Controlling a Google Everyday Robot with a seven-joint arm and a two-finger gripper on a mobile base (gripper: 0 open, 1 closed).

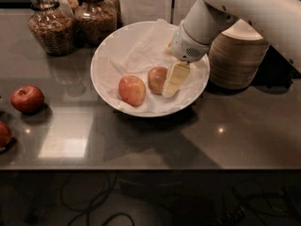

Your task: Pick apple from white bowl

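Observation:
The white bowl [106, 55] stands on the dark counter, lined with crumpled white paper. Two apples lie in it. The dull golden-brown apple [156, 79] is near the middle, and a brighter pink-orange apple [131, 90] lies just left of it. My gripper [172, 80] reaches down into the bowl from the upper right. Its pale tip sits right against the right side of the golden-brown apple. The white arm [244, 8] crosses above the bowl's far right rim.
A stack of beige paper bowls [237, 60] stands right of the white bowl, partly under the arm. Two glass jars [51, 27] [96, 13] stand at the back left. Two dark red apples [27, 99] [3, 134] lie at the left. The counter's front edge [150, 169] runs across below.

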